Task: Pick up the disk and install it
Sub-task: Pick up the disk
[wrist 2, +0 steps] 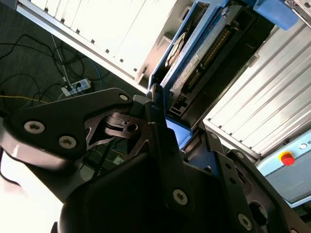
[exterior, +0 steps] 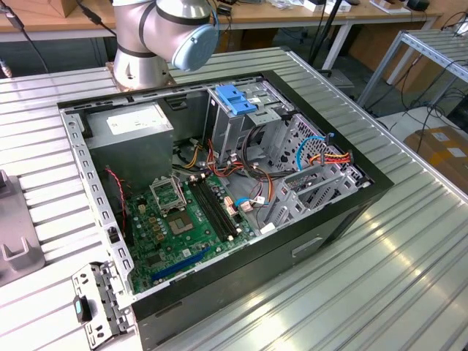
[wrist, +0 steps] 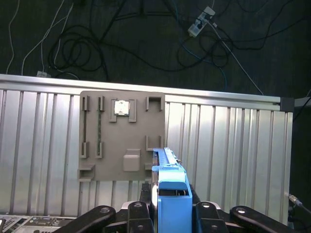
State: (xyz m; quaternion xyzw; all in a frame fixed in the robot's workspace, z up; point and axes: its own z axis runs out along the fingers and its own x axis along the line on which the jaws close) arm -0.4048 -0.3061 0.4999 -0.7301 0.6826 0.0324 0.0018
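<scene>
Ribbed aluminium table [wrist: 228, 145] runs under the arm, with dark floor and loose cables [wrist: 121, 43] past its far edge. On it the gripper [wrist: 170, 216] is closed on the disk [wrist: 171, 187]: in the first wrist view the black fingers sit tight on either side of the light-blue carrier, with no gap to be seen. The second wrist view shows the same hold from the side. There the gripper [wrist 2: 175, 124] clamps the carrier at its near end, and the disk [wrist 2: 194, 53] runs straight out from the fingertips, away from the wrist. So the long axis lies in line with the fingers rather than across them, and the grey metal face and connector edge are open to view. Just beyond the disk's far end in the first wrist view lies a flat grey fixture plate [wrist: 121, 136] with slots and clips, resting on the table. The disk hangs over the plate's edge, and I cannot tell whether they touch. In the exterior view, the open computer case [exterior: 234, 289] lies on its side on the table. Its drive cage [exterior: 241, 128] stands toward the far side, topped by a bright-blue latch [exterior: 238, 99]. I judge the disk is picked up but not yet installed, since it is in the fingers over the plate rather than in the cage.
</scene>
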